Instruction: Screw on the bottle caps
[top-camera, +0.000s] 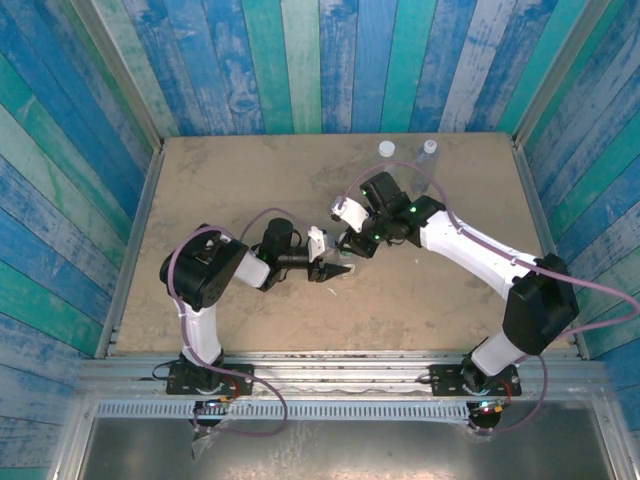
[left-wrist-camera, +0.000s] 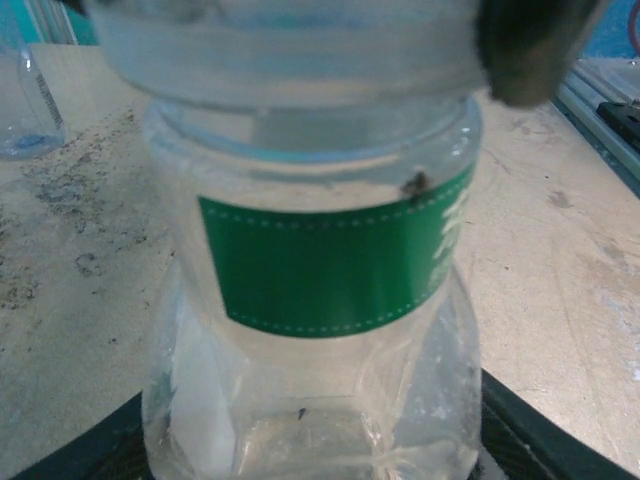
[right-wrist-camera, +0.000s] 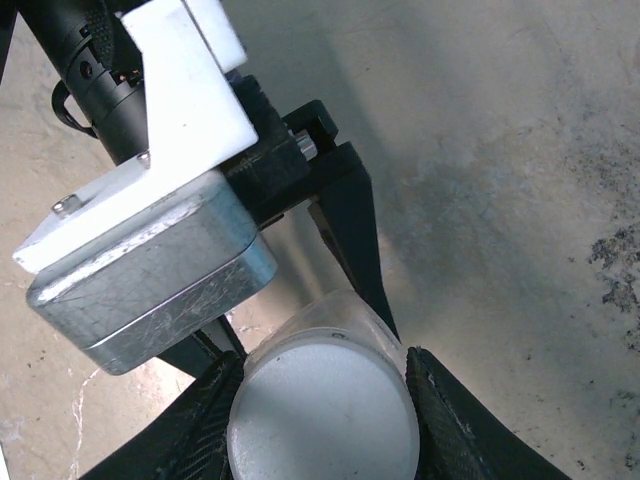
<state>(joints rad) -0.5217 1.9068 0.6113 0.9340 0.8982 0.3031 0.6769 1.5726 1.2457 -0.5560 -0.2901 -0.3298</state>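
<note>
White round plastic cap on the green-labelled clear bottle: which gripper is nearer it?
Right. The right gripper has its fingers either side of the white round plastic cap; the left gripper straddles the clear green-labelled plastic bottle below it.

Soft, even light; the clear green-labelled plastic bottle (left-wrist-camera: 320, 300) blurs near the lens, and a broad shadow dims the beige tabletop (right-wrist-camera: 520, 200) beside it.

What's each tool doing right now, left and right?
Left tool: closed on the green-label bottle.
Right tool: closed on the white cap, a finger against each side.
</note>
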